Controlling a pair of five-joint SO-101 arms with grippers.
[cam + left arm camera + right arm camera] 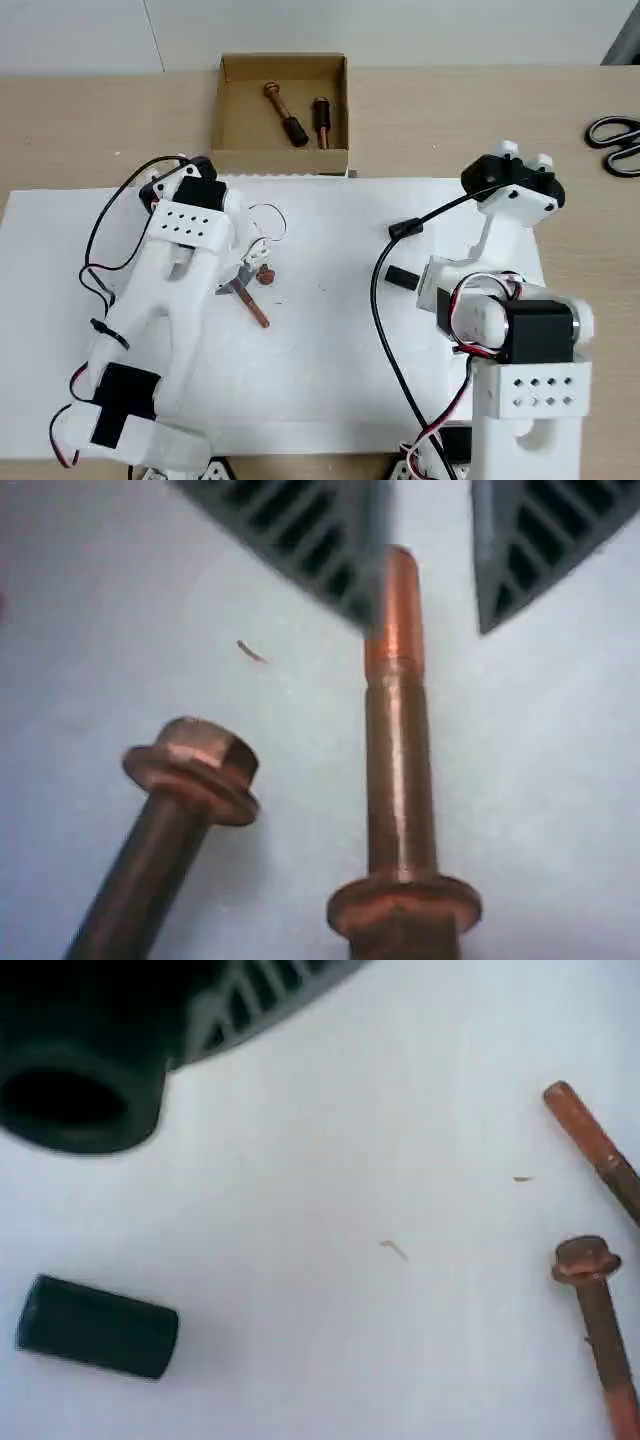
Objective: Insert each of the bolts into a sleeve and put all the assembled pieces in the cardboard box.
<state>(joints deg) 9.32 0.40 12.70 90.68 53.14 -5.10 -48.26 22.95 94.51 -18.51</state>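
My left gripper (425, 625) is low over the white sheet (330, 350), left of the middle. Its jaws are a little apart and straddle the threaded tip of one copper bolt (398, 760). One jaw is right against the shaft and the other stands clear, so I am not clamping it. A second bolt (190, 770) lies just beside it on the sheet at an angle, its flanged head close to the first bolt's shaft but apart from it. My right gripper (425, 280) sits over the right half of the sheet with its jaws closed on a black sleeve (75, 1090), whose open bore faces the wrist camera. A spare sleeve (95, 1327) lies on its side on the sheet near that gripper, well apart from both bolts (which show at the far edge of my right wrist view). The cardboard box (280, 160) stands on the table (450, 110) just beyond the far edge of the sheet, left of centre. Two assembled pieces (285, 115) lie inside it, each a bolt wearing a dark sleeve, side by side but not touching. A pair of scissors (615, 140) rests at the far right of the table.
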